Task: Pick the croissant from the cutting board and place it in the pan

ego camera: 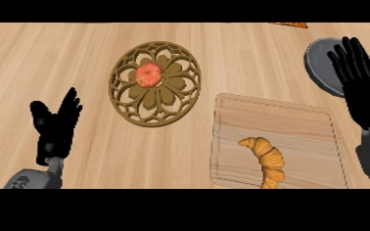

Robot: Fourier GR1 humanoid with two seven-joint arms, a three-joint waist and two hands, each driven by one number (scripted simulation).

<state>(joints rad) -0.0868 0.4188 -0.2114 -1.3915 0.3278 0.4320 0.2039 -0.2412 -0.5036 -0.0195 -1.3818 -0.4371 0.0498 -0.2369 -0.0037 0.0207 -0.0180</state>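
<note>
A golden croissant (266, 160) lies on the lower middle of the pale wooden cutting board (289, 112) at the right of the counter. The dark grey pan (318, 64) shows at the right edge, partly covered by my right hand. My right hand (354, 73) is open, fingers straight and pointing up, over the pan and above the board's far right corner, apart from the croissant. My left hand (56, 122) rests open at the lower left, fingers up, holding nothing.
A round brown openwork trivet (127, 95) sits at the counter's middle with a red-orange fruit (150, 75) on it. A small orange thing (290, 24) shows at the top edge. Bare wood lies between trivet and board.
</note>
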